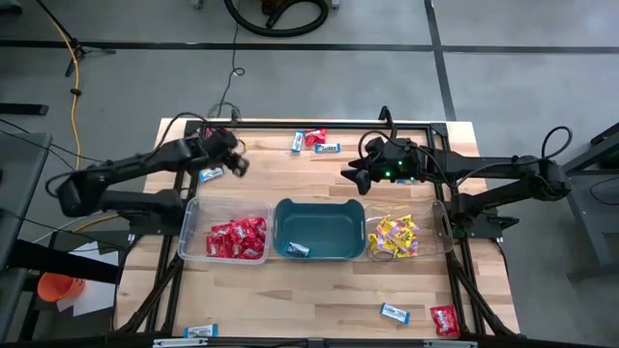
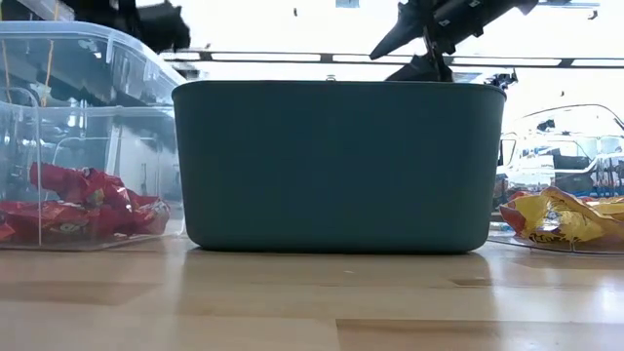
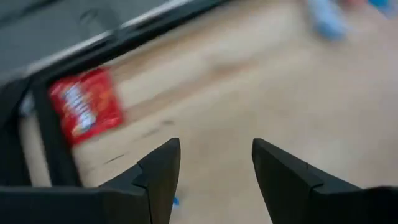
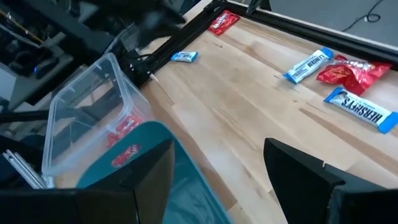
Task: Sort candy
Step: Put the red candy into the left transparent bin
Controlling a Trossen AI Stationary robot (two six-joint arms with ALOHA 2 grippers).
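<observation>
1. High view: overhead, facing straight down; covers the whole table [image 1: 319,300], both arms and the surrounding floor.
2. Low view: at table-top level, facing level across the table; very near the tub [image 2: 336,166], which fills most of the picture.
3. Left wrist view: close above the table, facing down past its own fingers [image 3: 158,177].
4. Right wrist view: higher, facing obliquely across the table; shares the tub [image 4: 186,186] and left bin [image 4: 93,118] with the high and low views.
</observation>
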